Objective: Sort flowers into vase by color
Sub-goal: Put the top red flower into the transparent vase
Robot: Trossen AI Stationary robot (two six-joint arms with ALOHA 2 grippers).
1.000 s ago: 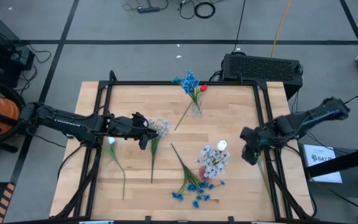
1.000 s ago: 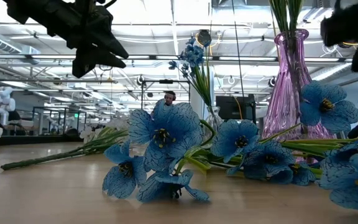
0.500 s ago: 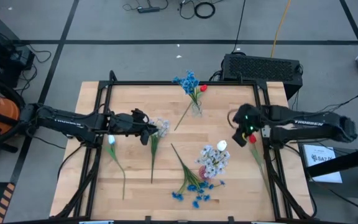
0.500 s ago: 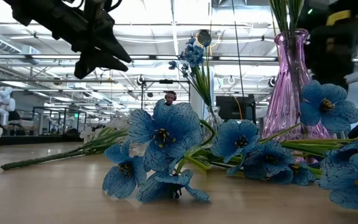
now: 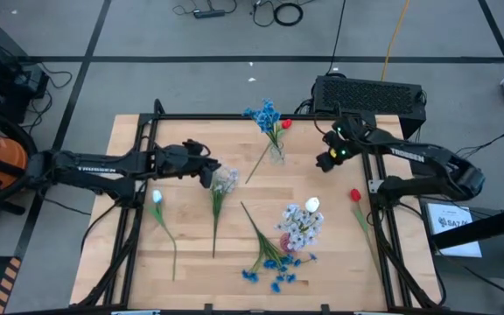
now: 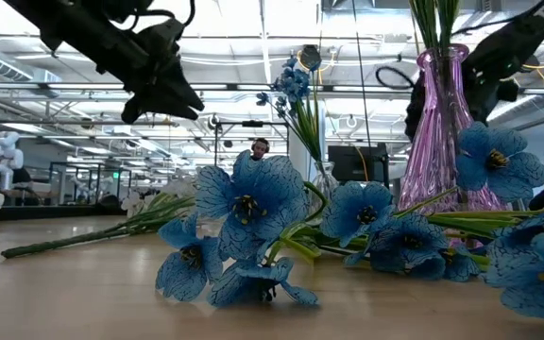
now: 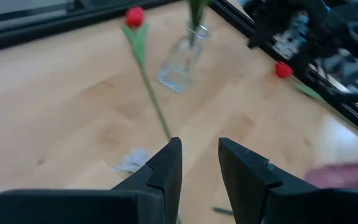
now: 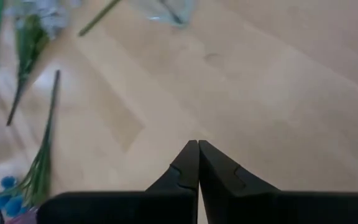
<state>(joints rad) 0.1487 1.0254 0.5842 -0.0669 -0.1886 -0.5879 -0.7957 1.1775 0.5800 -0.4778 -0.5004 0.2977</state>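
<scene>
Table stock, as we count it: a clear vase (image 5: 276,154) at twelve o'clock holding blue flowers (image 5: 262,114), a red tulip (image 5: 286,124) lying beside it; a purple vase (image 5: 290,238) toward five o'clock carrying a pale cluster (image 5: 301,222) and a white tulip (image 5: 312,205); loose blue flowers (image 5: 274,273) at six; a lavender stem (image 5: 223,181) and a second white tulip (image 5: 157,198) at nine; another red tulip (image 5: 354,195) at three, by the rail. Left gripper (image 5: 208,178) hangs over the lavender head, fingers (image 7: 166,168) apart, nothing between them. Right gripper (image 5: 325,161), at two o'clock, is closed and empty. We judge a pick is in hand; next, move the left gripper past the lavender toward the red tulip's stem by the clear vase.
</scene>
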